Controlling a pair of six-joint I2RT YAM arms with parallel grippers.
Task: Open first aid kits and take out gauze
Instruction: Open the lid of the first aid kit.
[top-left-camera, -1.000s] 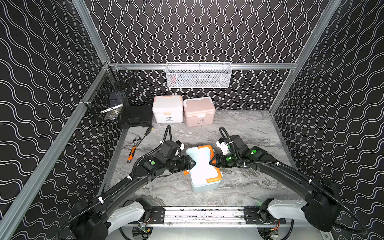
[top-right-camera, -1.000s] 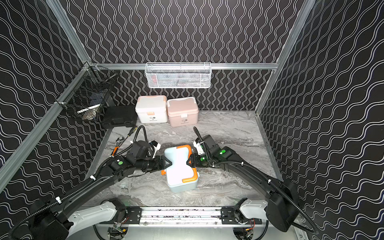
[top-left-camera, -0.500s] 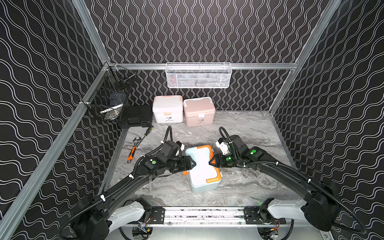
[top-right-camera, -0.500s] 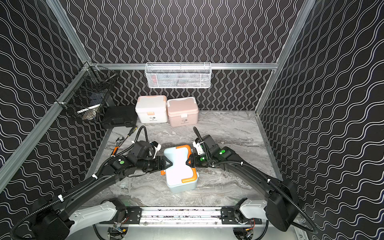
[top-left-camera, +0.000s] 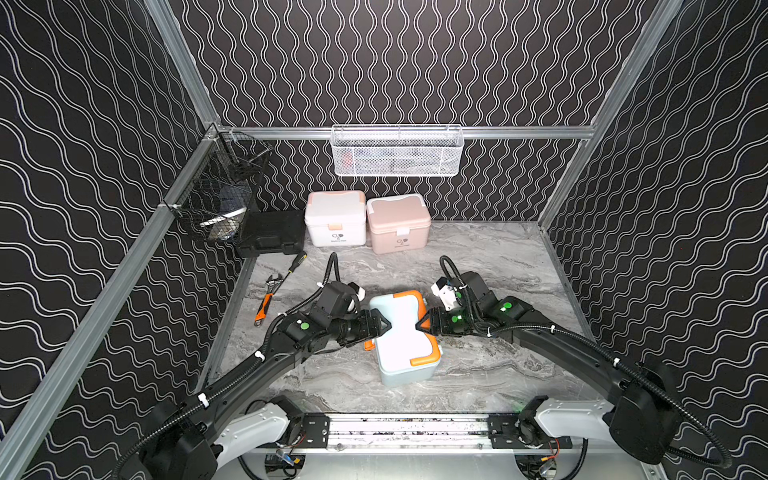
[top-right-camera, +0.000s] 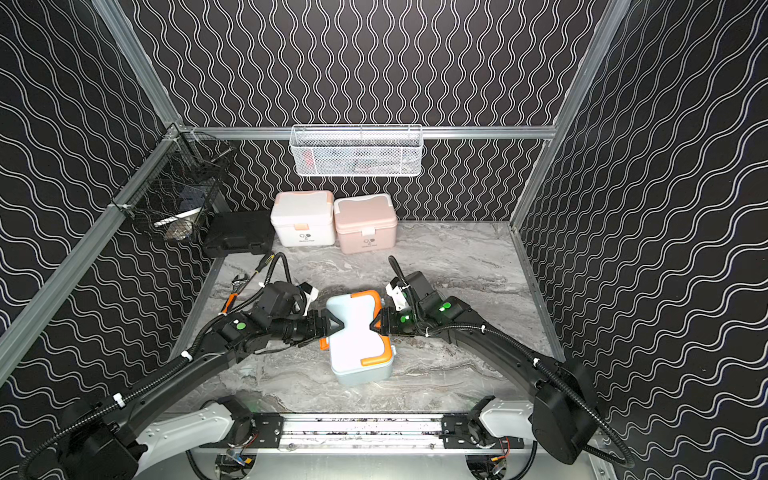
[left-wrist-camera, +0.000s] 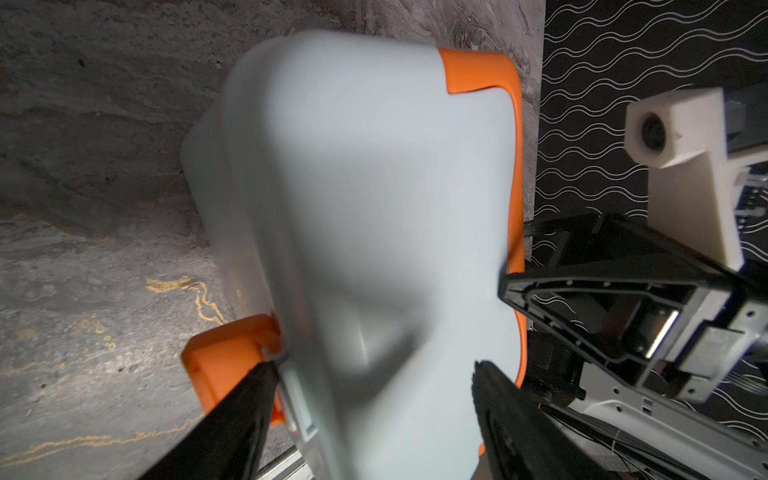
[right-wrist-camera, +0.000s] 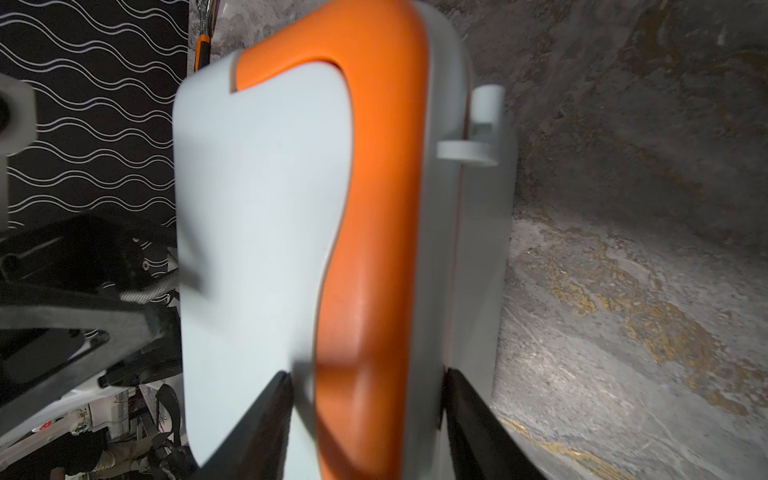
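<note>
The light blue first aid kit with orange trim stands mid-table, its lid down. My left gripper is open, its jaws astride the lid edge, with one finger beside the orange latch, which sticks out from the wall. On the opposite side my right gripper is part open around the kit's edge, one finger on the lid, the other behind the orange handle. The white kit and pink kit stand closed at the back wall. The gauze is hidden.
A flat black case lies left of the white kit. A screwdriver and an orange-handled wrench lie by the left wall. A white mesh basket hangs on the back wall, a black wire basket on the left.
My left gripper's jaws have spread wider at the latch side. The right gripper and the light blue kit have stayed where they were.
</note>
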